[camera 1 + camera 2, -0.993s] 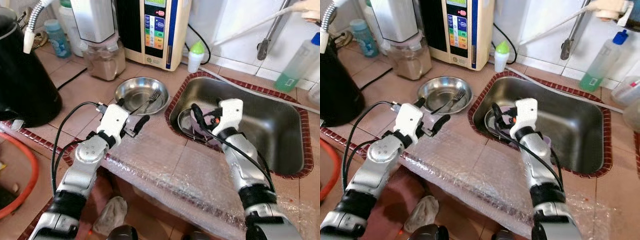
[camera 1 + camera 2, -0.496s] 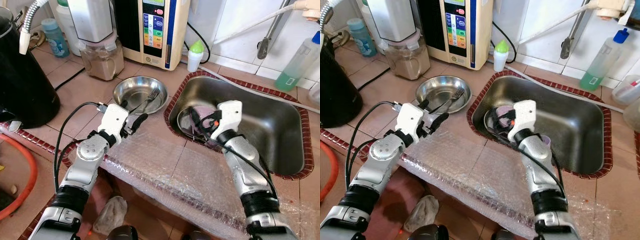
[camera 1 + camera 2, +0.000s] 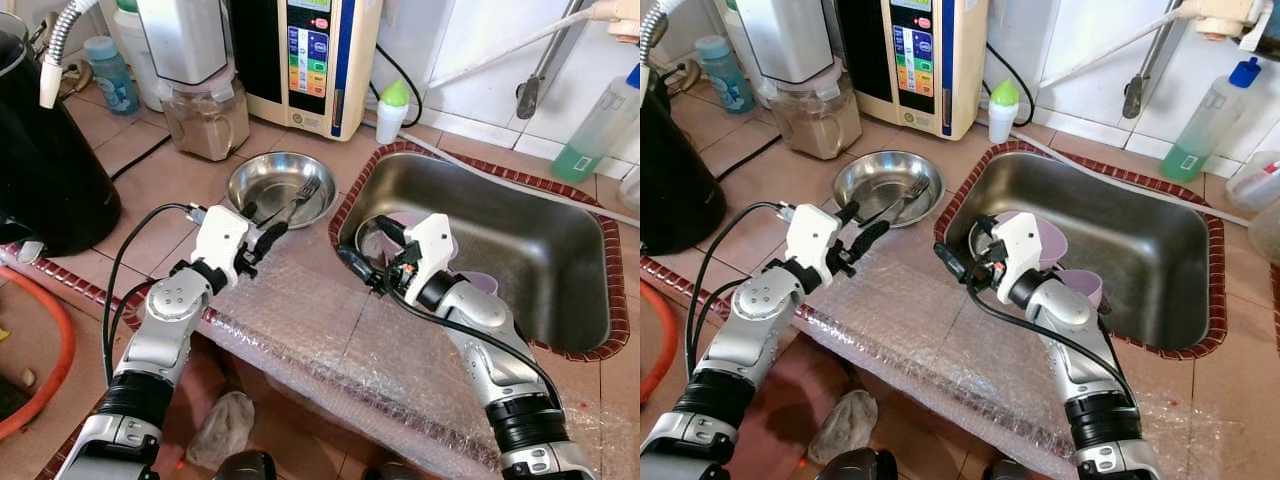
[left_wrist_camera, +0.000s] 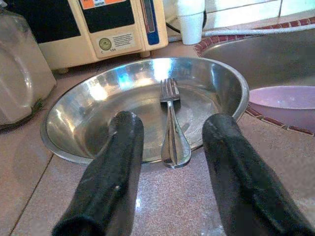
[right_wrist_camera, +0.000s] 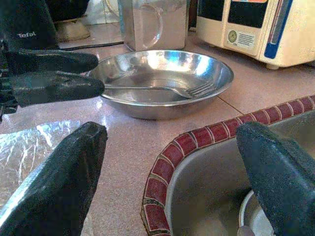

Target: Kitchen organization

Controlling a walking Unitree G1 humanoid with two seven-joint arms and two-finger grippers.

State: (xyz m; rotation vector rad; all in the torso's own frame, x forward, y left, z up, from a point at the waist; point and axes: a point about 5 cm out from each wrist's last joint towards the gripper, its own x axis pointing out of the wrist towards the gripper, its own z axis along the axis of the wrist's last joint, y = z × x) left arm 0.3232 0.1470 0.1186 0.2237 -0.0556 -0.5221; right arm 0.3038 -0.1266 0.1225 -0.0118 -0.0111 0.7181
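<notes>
A shallow steel bowl (image 3: 262, 178) sits on the tiled counter left of the sink (image 3: 545, 240), with a fork (image 3: 298, 202) lying in it, handle over the near rim. My left gripper (image 3: 262, 226) is open at that rim. In the left wrist view the fork (image 4: 171, 110) handle lies between the two fingers (image 4: 106, 182), untouched. My right gripper (image 3: 368, 248) is open over the sink's left rim, pointing toward the bowl (image 5: 162, 69). Purple bowls (image 3: 445, 238) lie in the sink behind it.
A black kettle (image 3: 45, 150) stands at the left, with a blender jar (image 3: 205, 115), a water purifier (image 3: 305, 55) and a small green-capped bottle (image 3: 392, 110) along the back. A green soap bottle (image 3: 600, 130) is beyond the sink. Bubble wrap (image 3: 330, 340) covers the counter's front edge.
My right gripper has swung left to the sink's rim, now facing the steel bowl. The left gripper has edged closer to the fork handle.
</notes>
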